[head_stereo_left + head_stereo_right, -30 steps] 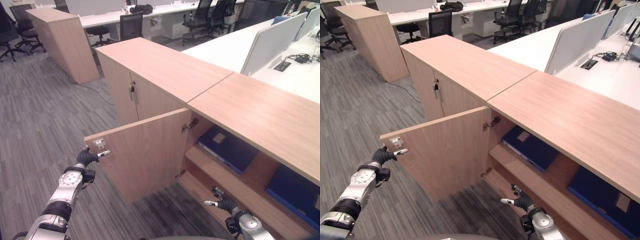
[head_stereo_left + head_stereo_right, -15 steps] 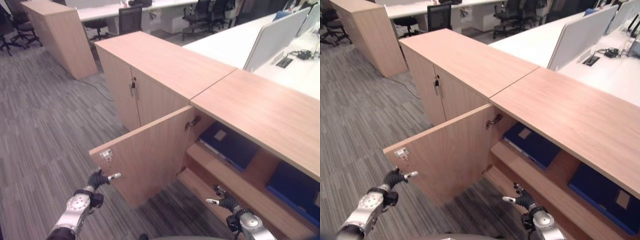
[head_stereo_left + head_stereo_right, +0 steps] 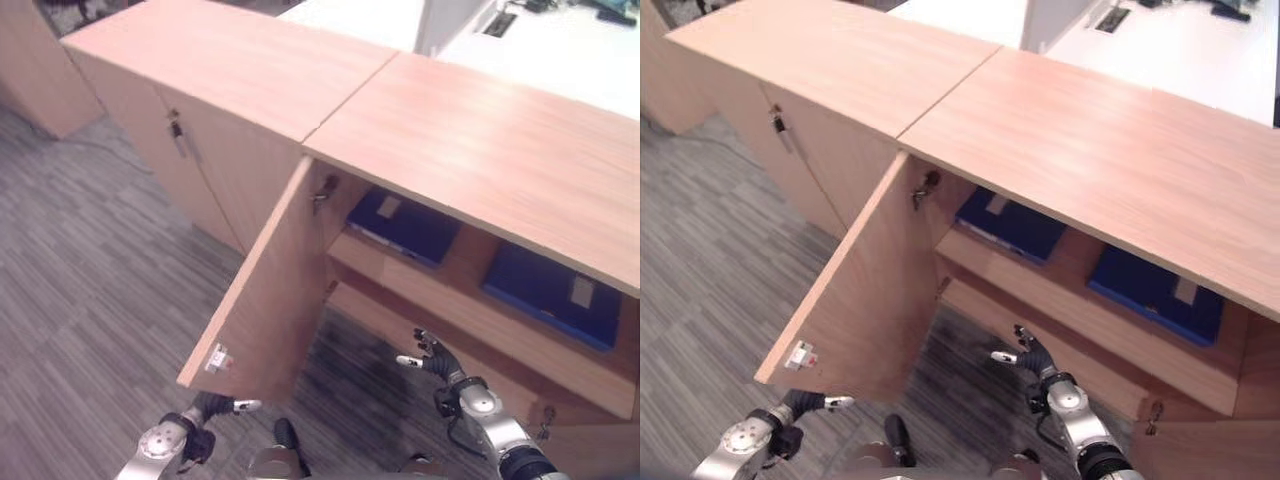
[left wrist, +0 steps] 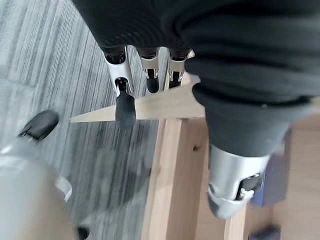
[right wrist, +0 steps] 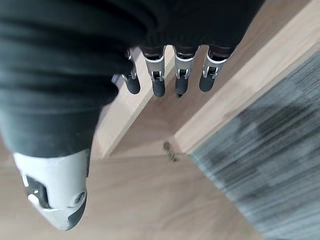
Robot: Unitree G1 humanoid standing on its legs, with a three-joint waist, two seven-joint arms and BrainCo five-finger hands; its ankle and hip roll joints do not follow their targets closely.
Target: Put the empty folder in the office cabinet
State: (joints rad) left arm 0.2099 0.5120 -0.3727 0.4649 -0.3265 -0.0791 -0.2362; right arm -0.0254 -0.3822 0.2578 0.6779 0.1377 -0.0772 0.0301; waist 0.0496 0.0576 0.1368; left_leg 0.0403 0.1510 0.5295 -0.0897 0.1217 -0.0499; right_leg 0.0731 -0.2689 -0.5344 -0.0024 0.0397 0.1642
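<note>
The wooden office cabinet (image 3: 480, 140) stands with its left door (image 3: 270, 290) swung wide open. Two dark blue folders lie flat on its upper shelf, one at the left (image 3: 405, 222) and one at the right (image 3: 550, 285). My left hand (image 3: 200, 408) hangs low over the carpet just below the door's top outer corner, open and holding nothing; the left wrist view shows its fingers (image 4: 125, 100) straight before the door's edge (image 4: 160, 105). My right hand (image 3: 440, 362) is in front of the lower shelf (image 3: 470, 310), open and holding nothing, its fingers (image 5: 158, 80) straight.
A second cabinet (image 3: 200, 60) with shut doors and a key in its lock (image 3: 178, 130) joins the open one on the left. Grey striped carpet (image 3: 90, 260) spreads to the left. White desks (image 3: 560, 40) lie behind the cabinets.
The whole picture has shifted closer and downward as the camera moved. My left hand has dropped from the door's outer edge to just below its top outer corner. The right hand stays by the lower shelf.
</note>
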